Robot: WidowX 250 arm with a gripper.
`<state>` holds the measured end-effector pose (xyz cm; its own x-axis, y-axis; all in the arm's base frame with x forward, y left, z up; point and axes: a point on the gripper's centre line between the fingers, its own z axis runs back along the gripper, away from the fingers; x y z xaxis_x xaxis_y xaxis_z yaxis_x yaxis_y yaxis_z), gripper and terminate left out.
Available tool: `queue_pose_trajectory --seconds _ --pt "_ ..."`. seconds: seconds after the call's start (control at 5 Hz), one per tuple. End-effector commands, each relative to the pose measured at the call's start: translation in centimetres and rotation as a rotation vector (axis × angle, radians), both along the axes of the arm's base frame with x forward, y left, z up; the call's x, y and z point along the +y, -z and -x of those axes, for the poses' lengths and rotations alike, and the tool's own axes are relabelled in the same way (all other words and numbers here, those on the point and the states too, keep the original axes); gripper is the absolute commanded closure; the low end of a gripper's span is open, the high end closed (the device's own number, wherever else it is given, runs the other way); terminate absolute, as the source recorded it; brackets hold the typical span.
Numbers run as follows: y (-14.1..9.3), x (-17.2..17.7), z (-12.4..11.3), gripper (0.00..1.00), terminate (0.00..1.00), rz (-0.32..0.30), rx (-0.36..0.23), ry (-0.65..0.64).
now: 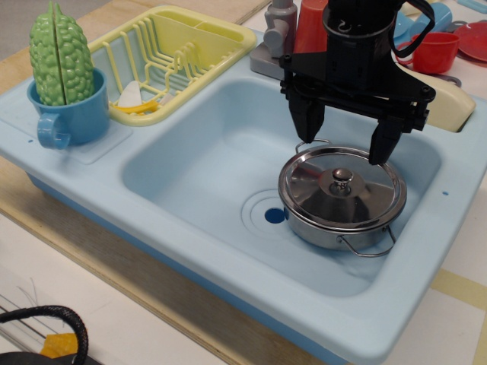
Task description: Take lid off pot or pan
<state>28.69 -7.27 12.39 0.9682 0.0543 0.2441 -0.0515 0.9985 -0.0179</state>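
Red cup [440, 52] partly behind arm

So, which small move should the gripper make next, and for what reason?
Probably lower straight down and close on the knob. The gripper hangs open above the lid, which still sits on the pot in the sink, fingers on either side of the knob.

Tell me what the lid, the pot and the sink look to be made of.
Lid: polished metal, probably stainless steel; mirror-like reflections across the disc and its knob.
Pot: the same shiny metal, with thin wire loop handles.
Sink: pale blue, looks like moulded plastic; smooth, softly glossy, with rounded edges.
The open end effector above the lid is matte black; material unclear.
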Motion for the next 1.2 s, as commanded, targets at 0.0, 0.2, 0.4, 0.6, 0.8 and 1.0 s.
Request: queue_pose_trajectory --seconds 0.0,0.2,0.4,0.6,0.8,1.0 --pt "0.0 0.0 0.0 0.0 0.0 0.0 0.0 0.0" --pt "1.4 0.3 0.5 0.0 0.0 0.003 0.035 -0.026" --pt "1.8 0.2 0.2 0.0 0.0 0.002 0.056 -0.023" --pt "2.4 0.0 -0.1 0.0 0.0 0.004 0.081 -0.017" --pt "2.6 0.0 -0.2 1.0 0.0 0.001 0.084 -0.026" --pt "2.8 0.0 -0.2 1.0 0.0 0.001 0.096 -0.031"
